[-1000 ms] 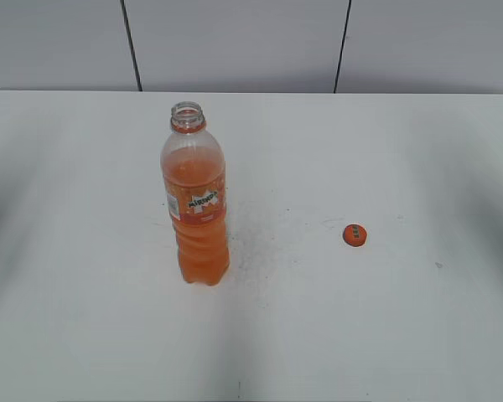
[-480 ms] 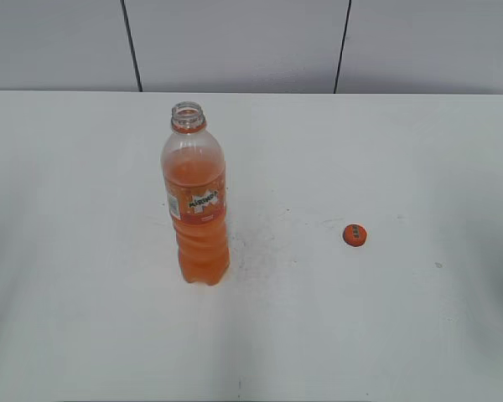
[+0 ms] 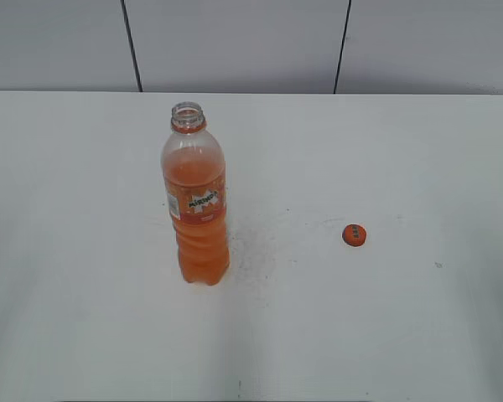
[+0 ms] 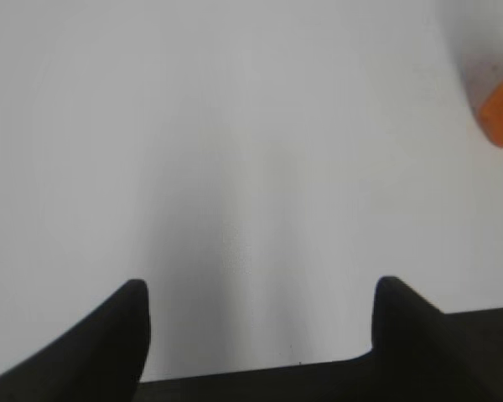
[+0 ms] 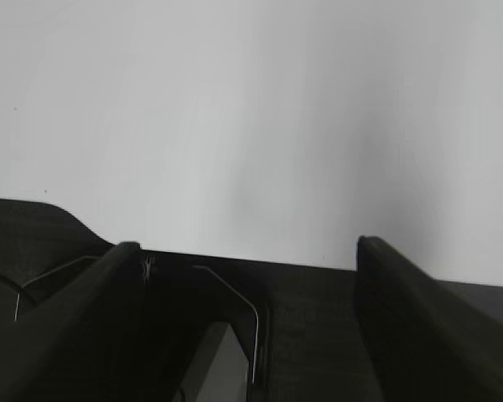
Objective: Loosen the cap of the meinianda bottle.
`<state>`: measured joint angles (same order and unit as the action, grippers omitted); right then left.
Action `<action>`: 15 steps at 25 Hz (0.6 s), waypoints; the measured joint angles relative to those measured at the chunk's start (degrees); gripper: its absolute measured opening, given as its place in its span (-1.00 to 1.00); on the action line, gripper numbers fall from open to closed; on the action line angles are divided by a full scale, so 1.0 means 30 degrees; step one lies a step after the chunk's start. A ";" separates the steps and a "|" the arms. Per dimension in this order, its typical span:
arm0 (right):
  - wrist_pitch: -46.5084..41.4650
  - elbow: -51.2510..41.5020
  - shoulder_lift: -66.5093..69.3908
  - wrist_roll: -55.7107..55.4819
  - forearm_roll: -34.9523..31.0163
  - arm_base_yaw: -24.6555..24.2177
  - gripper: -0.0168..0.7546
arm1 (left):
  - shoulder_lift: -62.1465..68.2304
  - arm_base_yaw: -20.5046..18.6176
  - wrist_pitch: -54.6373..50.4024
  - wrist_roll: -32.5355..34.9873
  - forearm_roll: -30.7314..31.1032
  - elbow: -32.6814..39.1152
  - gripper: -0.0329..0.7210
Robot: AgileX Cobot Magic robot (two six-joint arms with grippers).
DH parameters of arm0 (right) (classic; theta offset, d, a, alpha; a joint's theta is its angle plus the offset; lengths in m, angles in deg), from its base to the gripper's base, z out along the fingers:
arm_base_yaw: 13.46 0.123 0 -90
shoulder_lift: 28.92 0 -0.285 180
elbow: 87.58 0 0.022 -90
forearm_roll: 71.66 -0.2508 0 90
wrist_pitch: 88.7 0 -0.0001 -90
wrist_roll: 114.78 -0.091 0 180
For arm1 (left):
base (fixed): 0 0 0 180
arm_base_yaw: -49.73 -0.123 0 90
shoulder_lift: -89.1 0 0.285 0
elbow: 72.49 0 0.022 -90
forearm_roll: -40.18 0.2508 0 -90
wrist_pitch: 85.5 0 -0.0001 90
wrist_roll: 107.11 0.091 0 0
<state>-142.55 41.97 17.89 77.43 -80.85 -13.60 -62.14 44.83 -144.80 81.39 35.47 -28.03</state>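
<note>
On the white table (image 3: 386, 335), in the exterior view, the meinianda bottle (image 3: 197, 201) stands upright a little left of the middle, and its mouth is open, with only the orange neck ring under the bare thread. The cap (image 3: 355, 235) lies flat on the table well apart to the right of the bottle, with its printed top facing up. I judge that the cap is already off, so the loosening looks complete and nothing remains on the bottle to turn. Neither arm appears in this view, so both are out at the sides, away from the two things.

From the left wrist view, the left gripper (image 4: 260, 289) has its two dark fingers set wide apart with only bare table between them; it holds nothing. At the right edge, an orange blurred shape shows; it is probably the lower part of the bottle, but it is too blurred to be sure. The bottle stands by itself, so no holding hand is needed.

From the right wrist view, the right gripper (image 5: 250, 244) also has its fingers spread wide, and between them is mostly the dark area past the table's edge. The cap does not appear here, which fits with it lying free on the table.
</note>
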 joint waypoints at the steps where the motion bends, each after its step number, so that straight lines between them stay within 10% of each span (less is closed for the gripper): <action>1: 0.0022 -0.0019 -0.0558 0.0000 0.0000 0.0000 0.56 | -0.0364 0.0000 0.0000 0.0000 0.0000 0.0000 0.41; 15: -0.1506 -0.0602 -0.7303 0.0018 0.0187 0.0000 0.56 | -0.5259 0.0000 -0.0021 -0.0065 0.0333 0.0000 0.41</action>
<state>-147.07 40.17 -4.02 77.48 -80.29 -13.60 -77.91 44.83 -144.87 81.20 36.47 -28.03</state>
